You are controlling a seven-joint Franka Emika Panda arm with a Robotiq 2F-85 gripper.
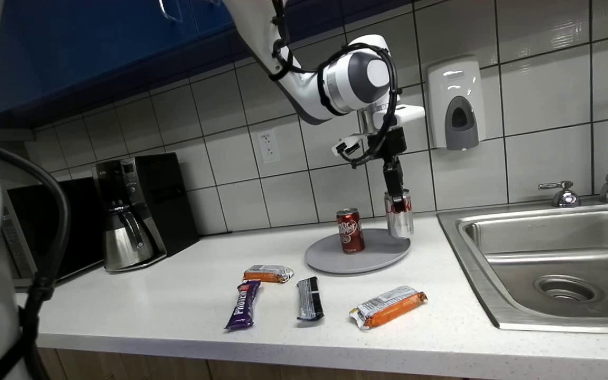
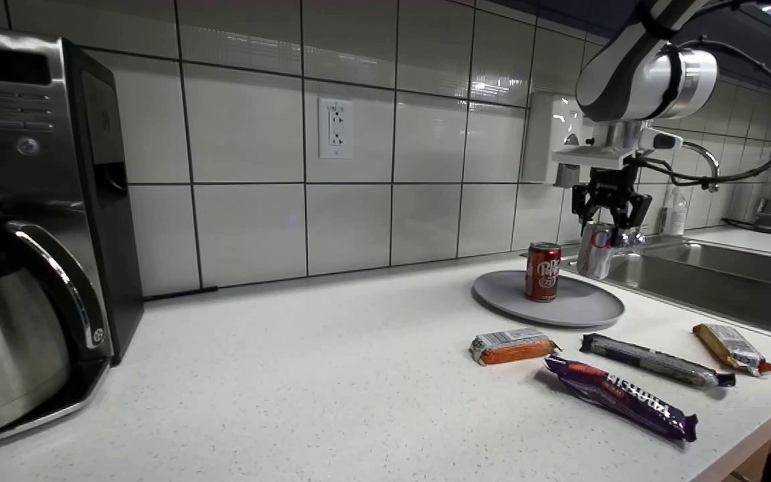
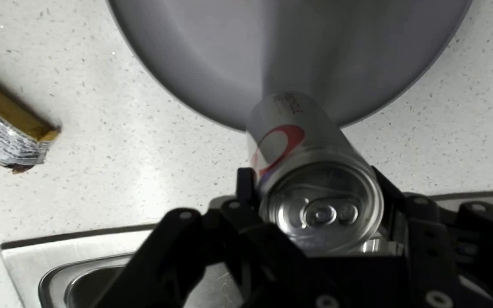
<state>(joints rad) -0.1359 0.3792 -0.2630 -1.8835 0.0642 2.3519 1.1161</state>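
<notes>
Hanging clasped in the hand (image 2: 602,233) is a silver can (image 2: 593,258).

White tiled wall (image 2: 245,127), blue upper cabinets (image 1: 87,53), speckled counter (image 2: 292,375), 1 power outlet (image 2: 336,128)

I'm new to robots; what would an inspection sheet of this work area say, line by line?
Surface: white speckled counter.
Job's things: silver can by the rim of the gray plate, contact unclear; Dr Pepper can upright on the plate.
Clutter: four wrapped bars beside the plate.
Gripper: closed on the silver can.
Cables: black cable looping along the arm.
Surroundings: sink, coffee maker, wall dispenser.
</notes>
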